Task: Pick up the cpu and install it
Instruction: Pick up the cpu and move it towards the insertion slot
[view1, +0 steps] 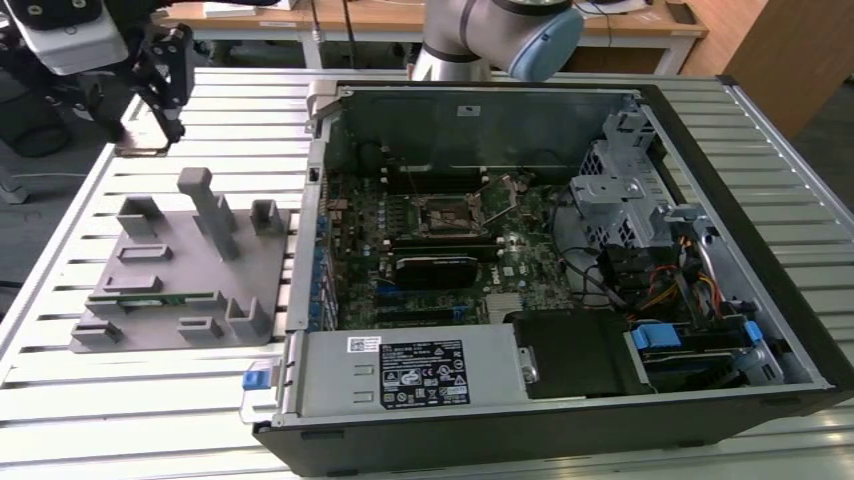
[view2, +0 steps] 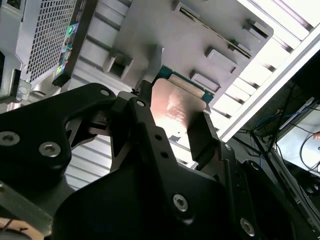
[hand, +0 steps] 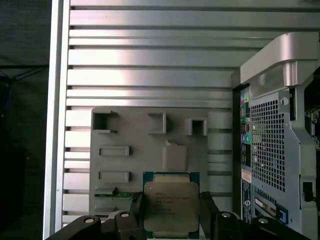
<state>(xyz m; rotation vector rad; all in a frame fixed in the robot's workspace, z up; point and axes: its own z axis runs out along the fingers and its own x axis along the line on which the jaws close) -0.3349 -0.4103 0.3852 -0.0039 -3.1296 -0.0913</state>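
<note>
The cpu (hand: 171, 199) is a flat square chip with a silvery top and a green rim, held by two opposite edges. My gripper (hand: 171, 212) is shut on it, one dark finger on each side. In the second wrist view the cpu (view2: 176, 100) shows its pale face between the black fingers (view2: 204, 134) of the gripper (view2: 175, 114). The exterior view has the gripper (view1: 158, 88) raised over the slatted table's far corner on that view's left, beyond the grey fixture plate (view1: 174, 270). The motherboard socket (view1: 447, 212) lies uncovered inside the open computer case (view1: 561, 300).
The grey fixture plate (hand: 150, 150) has raised blocks and slots; a green memory stick (view1: 154, 298) lies in one. The case's perforated rear wall (hand: 270, 145) stands beside the plate. Cables and a drive cage (view1: 627, 180) crowd the case's side at the exterior view's right.
</note>
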